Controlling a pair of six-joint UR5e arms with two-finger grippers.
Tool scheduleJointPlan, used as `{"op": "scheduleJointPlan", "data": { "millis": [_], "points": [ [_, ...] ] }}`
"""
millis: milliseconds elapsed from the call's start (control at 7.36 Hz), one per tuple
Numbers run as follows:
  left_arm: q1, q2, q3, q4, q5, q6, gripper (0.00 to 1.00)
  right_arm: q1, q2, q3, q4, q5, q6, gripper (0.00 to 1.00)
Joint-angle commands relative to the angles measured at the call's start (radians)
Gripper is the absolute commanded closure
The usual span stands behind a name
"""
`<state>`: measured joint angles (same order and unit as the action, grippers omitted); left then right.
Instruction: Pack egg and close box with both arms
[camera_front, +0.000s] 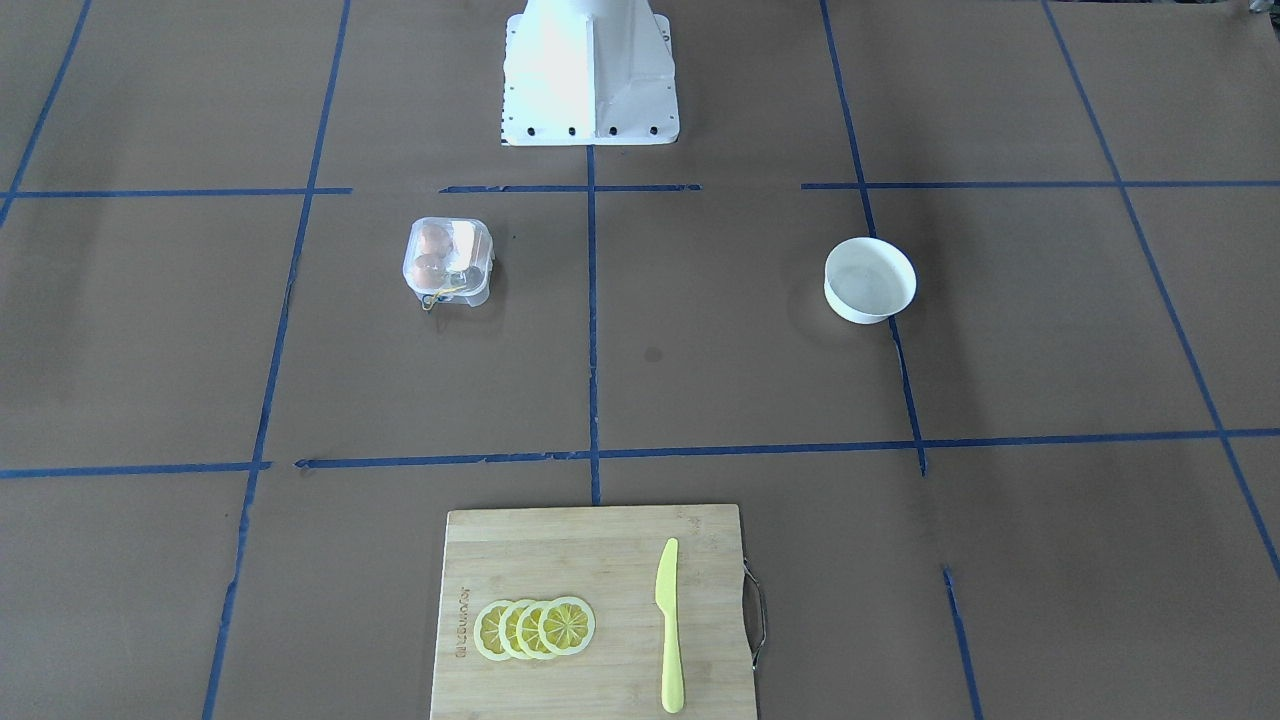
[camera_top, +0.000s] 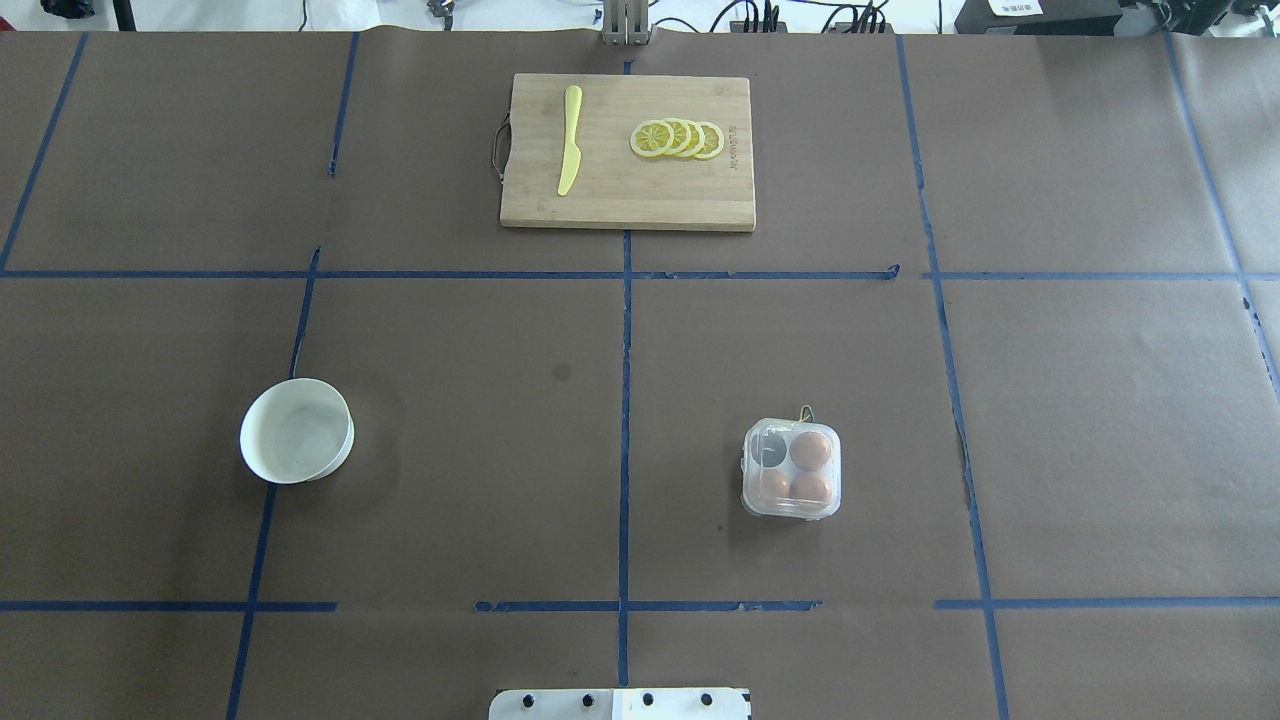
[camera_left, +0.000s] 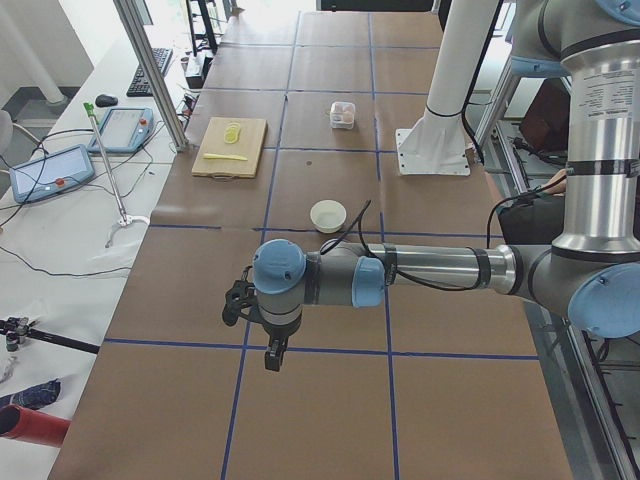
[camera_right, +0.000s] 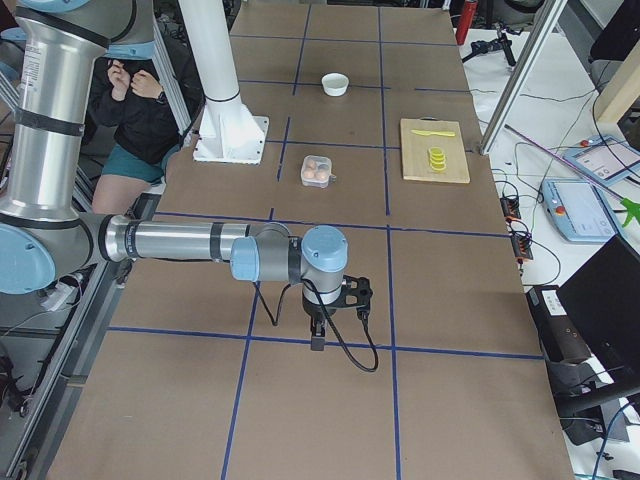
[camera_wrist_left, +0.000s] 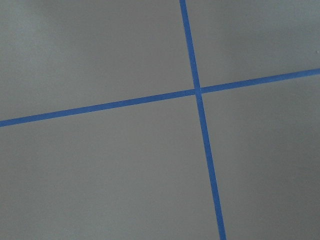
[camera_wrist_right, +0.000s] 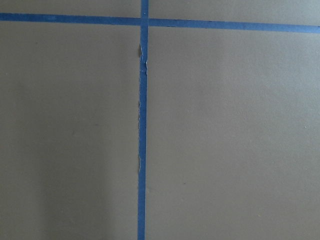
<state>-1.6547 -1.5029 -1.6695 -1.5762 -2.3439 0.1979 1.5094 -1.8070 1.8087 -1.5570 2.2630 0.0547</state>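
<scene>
The clear box stands on the brown table, on the right in the overhead view, and also shows in the front view. Its lid seems to lie down over the cups. Three orange-brown eggs sit in it, one of them the egg; the fourth cup looks dark and empty. The left gripper shows only in the exterior left view and the right gripper only in the exterior right view. Both hang over bare table far from the box. I cannot tell whether they are open or shut. Both wrist views show only paper and blue tape.
A white bowl stands on the left in the overhead view. A wooden cutting board at the far edge carries a yellow knife and lemon slices. The white base block stands at the robot's edge. A person sits beside the table.
</scene>
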Motion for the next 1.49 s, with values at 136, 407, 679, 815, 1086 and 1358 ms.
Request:
{"op": "scheduleJointPlan", "data": {
  "millis": [136, 407, 679, 815, 1086, 1358],
  "points": [
    [0.001, 0.009, 0.002, 0.001, 0.000, 0.000, 0.00, 0.000, 0.000, 0.000, 0.000, 0.001, 0.001, 0.00],
    [0.001, 0.018, 0.002, 0.001, 0.002, 0.000, 0.00, -0.003, 0.000, 0.000, -0.003, 0.001, 0.002, 0.00],
    [0.001, 0.020, 0.002, -0.001, 0.002, 0.000, 0.00, -0.005, 0.000, -0.003, -0.003, 0.001, 0.002, 0.00],
    [0.001, 0.020, 0.002, 0.001, 0.002, 0.000, 0.00, -0.005, 0.000, -0.002, -0.003, 0.001, 0.002, 0.00],
    [0.001, 0.020, 0.002, 0.001, 0.002, 0.000, 0.00, -0.005, 0.000, -0.002, -0.003, 0.001, 0.002, 0.00],
    [0.001, 0.020, 0.002, -0.001, 0.002, 0.000, 0.00, -0.005, 0.000, -0.002, -0.003, 0.001, 0.002, 0.00]
  ]
}}
